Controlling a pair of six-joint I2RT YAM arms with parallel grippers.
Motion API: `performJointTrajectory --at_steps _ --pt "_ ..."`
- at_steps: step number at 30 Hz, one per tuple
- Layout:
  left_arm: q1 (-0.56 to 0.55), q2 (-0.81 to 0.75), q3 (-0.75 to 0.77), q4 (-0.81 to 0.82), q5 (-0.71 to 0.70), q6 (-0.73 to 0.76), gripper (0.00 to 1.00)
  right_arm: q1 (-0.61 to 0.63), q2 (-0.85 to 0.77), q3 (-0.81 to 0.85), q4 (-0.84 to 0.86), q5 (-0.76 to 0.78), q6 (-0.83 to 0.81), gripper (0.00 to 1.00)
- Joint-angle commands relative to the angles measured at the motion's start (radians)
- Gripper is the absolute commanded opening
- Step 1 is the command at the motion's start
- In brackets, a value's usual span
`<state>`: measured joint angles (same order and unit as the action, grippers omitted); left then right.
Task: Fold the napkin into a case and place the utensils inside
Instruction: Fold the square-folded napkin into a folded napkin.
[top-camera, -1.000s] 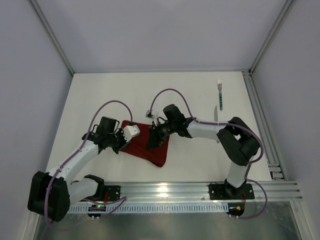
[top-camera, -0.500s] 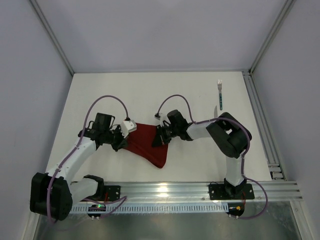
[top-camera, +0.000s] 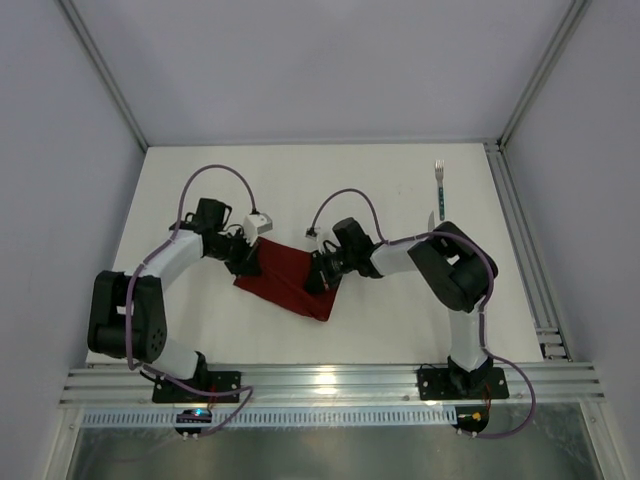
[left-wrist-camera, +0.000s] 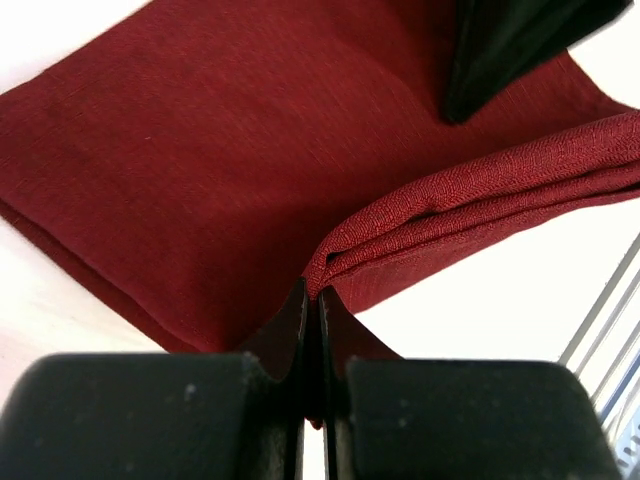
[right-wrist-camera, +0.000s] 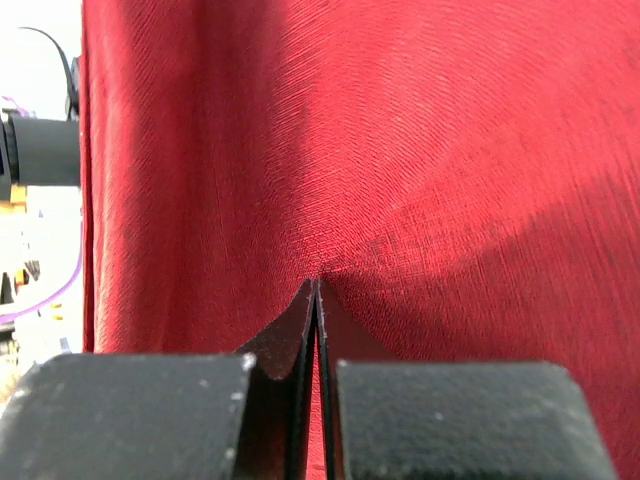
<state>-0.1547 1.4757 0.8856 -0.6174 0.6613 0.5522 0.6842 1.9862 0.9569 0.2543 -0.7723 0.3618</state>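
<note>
The dark red napkin (top-camera: 288, 281) lies partly folded on the white table, between the two arms. My left gripper (top-camera: 251, 260) is shut on its left corner; in the left wrist view the jaws (left-wrist-camera: 318, 292) pinch a doubled fold of the napkin (left-wrist-camera: 190, 170). My right gripper (top-camera: 321, 273) is shut on the right part of the cloth; in the right wrist view the jaws (right-wrist-camera: 316, 283) nip a pucker of the napkin (right-wrist-camera: 420, 150). The fork (top-camera: 439, 189), teal-handled, lies far right at the back. The knife is hidden behind the right arm.
A black tip of the right gripper's finger (left-wrist-camera: 500, 50) shows above the cloth in the left wrist view. A metal rail (top-camera: 520, 240) runs along the table's right edge and another (top-camera: 330, 380) along the near edge. Grey walls enclose the back and sides.
The right gripper has shut on the napkin. The left arm has swung toward the back, drawing its corner of the cloth with it, and the napkin now lies flatter and wider.
</note>
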Motion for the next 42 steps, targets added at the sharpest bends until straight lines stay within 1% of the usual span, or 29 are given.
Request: performJointTrajectory --at_steps 1,6,9,10,12,14,16,17,21,23,25,26,27,29,31,36,42 --pt "0.014 0.069 0.073 0.033 0.047 -0.024 0.00 0.005 0.042 0.006 -0.115 -0.010 -0.090 0.04" --pt "0.020 0.141 0.093 0.039 0.011 -0.020 0.00 0.005 0.020 0.014 -0.135 -0.019 -0.135 0.04" --pt "0.023 0.179 0.093 0.045 -0.017 -0.015 0.00 0.003 -0.004 0.032 -0.158 -0.002 -0.144 0.10" --pt "0.023 0.189 0.098 0.045 -0.019 -0.015 0.00 0.003 -0.015 0.036 -0.158 0.007 -0.142 0.15" --pt "0.023 0.210 0.102 0.042 -0.012 -0.015 0.00 0.003 -0.058 0.042 -0.156 0.034 -0.121 0.19" --pt "0.023 0.216 0.110 0.033 0.003 -0.006 0.00 0.000 -0.095 0.043 -0.161 0.105 -0.101 0.30" --pt "0.023 0.216 0.111 0.018 0.009 0.009 0.00 -0.002 -0.160 0.045 -0.168 0.189 -0.089 0.33" --pt "0.023 0.216 0.111 0.015 0.011 0.014 0.00 -0.002 -0.182 0.045 -0.170 0.220 -0.083 0.38" --pt "0.023 0.216 0.110 0.005 0.011 0.026 0.00 -0.011 -0.263 0.042 -0.191 0.369 -0.052 0.45" --pt "0.023 0.215 0.108 0.004 0.014 0.028 0.00 -0.021 -0.296 0.040 -0.197 0.437 -0.050 0.46" --pt "0.023 0.212 0.108 0.004 0.017 0.023 0.00 -0.023 -0.313 0.029 -0.193 0.464 -0.055 0.49" --pt "0.023 0.209 0.107 0.008 0.017 0.020 0.00 -0.022 -0.326 0.022 -0.184 0.462 -0.057 0.49" --pt "0.023 0.206 0.105 0.011 0.015 0.015 0.00 -0.023 -0.331 -0.001 -0.149 0.420 -0.061 0.54" --pt "0.023 0.198 0.104 0.021 0.014 0.000 0.00 -0.015 -0.346 -0.030 -0.086 0.360 -0.063 0.71" --pt "0.023 0.192 0.096 0.031 0.011 -0.009 0.00 0.000 -0.354 -0.066 -0.073 0.334 -0.072 0.78" --pt "0.023 0.187 0.088 0.044 0.003 -0.028 0.00 0.066 -0.366 -0.103 -0.044 0.292 -0.121 0.84" --pt "0.023 0.187 0.085 0.053 -0.006 -0.046 0.00 0.097 -0.356 -0.104 -0.058 0.289 -0.158 0.85"
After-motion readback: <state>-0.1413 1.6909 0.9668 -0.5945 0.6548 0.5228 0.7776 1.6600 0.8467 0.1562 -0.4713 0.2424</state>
